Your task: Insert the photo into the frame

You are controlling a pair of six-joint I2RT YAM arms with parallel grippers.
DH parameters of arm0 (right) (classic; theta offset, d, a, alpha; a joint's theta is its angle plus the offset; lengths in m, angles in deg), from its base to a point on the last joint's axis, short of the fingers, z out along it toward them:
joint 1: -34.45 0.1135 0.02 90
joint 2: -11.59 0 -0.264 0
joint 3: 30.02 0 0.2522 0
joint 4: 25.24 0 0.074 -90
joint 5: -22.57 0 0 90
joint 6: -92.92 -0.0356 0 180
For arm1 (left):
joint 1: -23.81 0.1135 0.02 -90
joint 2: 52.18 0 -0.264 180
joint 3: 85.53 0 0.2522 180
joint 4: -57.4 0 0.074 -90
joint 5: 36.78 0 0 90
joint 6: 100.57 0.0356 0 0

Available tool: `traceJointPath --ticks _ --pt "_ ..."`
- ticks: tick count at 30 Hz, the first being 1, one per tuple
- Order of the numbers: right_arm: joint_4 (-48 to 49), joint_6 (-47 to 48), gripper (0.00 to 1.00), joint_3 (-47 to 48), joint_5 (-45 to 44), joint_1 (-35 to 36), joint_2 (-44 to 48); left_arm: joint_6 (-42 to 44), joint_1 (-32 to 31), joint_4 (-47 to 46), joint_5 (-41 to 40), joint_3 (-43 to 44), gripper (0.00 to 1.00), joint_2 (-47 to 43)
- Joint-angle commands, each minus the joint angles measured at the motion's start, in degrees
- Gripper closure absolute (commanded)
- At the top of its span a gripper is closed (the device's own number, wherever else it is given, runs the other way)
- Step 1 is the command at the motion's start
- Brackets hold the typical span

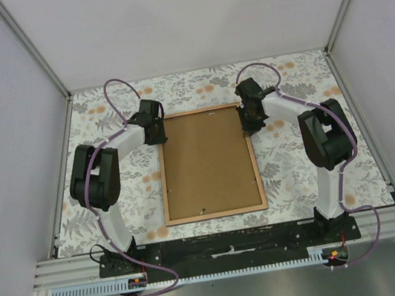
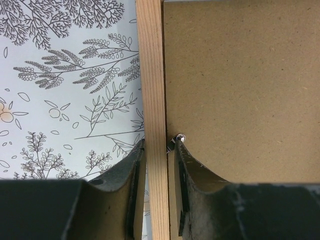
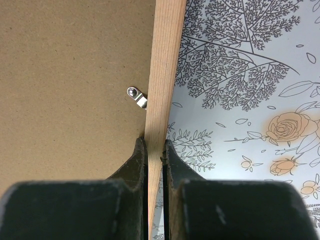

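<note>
**Even hold on both side rails**

The frame (image 1: 215,213) lies back-up mid-surface (image 1: 291,171), brown backing panel (image 1: 209,161) inside it; the photo is not visible. The right gripper (image 3: 155,145) pinches the right rail. The left gripper (image 2: 159,150) straddles the left rail, but a firm clamp cannot be told. Seat it clear of the metal clip (image 2: 181,137), then raise both sides level.
</note>
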Motion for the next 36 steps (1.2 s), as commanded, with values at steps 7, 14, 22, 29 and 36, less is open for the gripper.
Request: traceJointPath --ticks 7,14,22,29,36 --pt "-2.3 2.2 1.00 1.3 -1.8 0.3 2.5 -0.6 0.6 -3.5 -9.0 -1.0 0.88 0.1" --pt "-2.7 1.5 1.00 1.4 -2.2 -0.1 2.2 0.5 0.4 -3.8 -8.7 -1.0 0.80 -0.8" --pt "-2.9 1.5 1.00 1.7 -2.0 -0.4 2.0 2.1 0.0 -3.6 -5.7 -2.9 0.60 -2.3" --pt "-2.9 1.3 1.00 1.9 -1.9 -0.4 1.9 2.9 0.0 -2.3 -6.8 -2.6 0.63 -2.1" --pt "-2.9 1.4 1.00 2.1 -1.6 -0.6 1.6 3.6 0.0 -0.7 -7.3 -2.4 0.58 -1.6"
